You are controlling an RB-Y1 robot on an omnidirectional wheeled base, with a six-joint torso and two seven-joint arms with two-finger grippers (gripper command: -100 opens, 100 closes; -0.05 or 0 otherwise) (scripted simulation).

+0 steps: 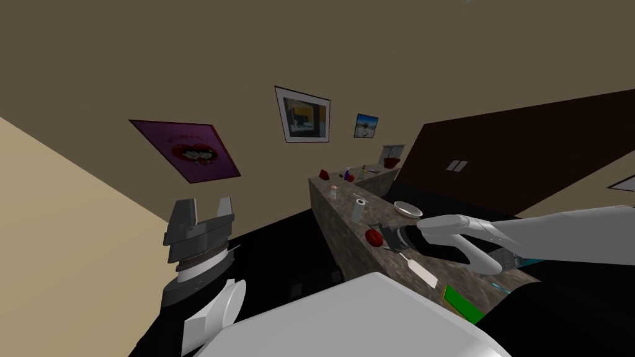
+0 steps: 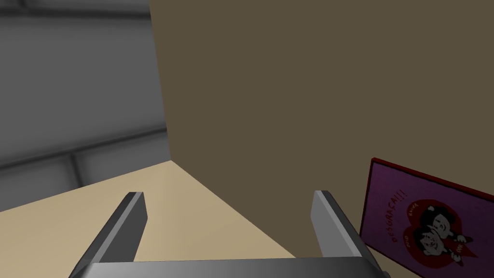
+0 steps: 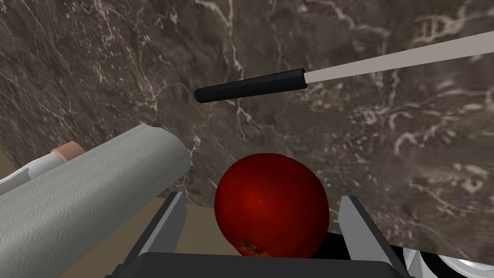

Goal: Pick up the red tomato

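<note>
Red tomato [image 3: 271, 207] lies on the marble bench [image 3: 386, 145] between the right hand's [image 3: 262, 199] spread fingers, its underside hidden. White bowl [image 1: 408, 209] beyond the tomato, inside unclear. Left hand [image 2: 228, 194] released, well apart from the tomato.

Light was flat and even, and dim in the head view, where the wide lens splayed the walls toward the corners and rolled the whole scene. A black area [image 1: 279, 248] lay beside the counter [image 1: 378, 215]. Close up, the tomato [image 3: 271, 207] glowed softly at its middle and darkened toward its rim. The counter's veins were sharp.
</note>
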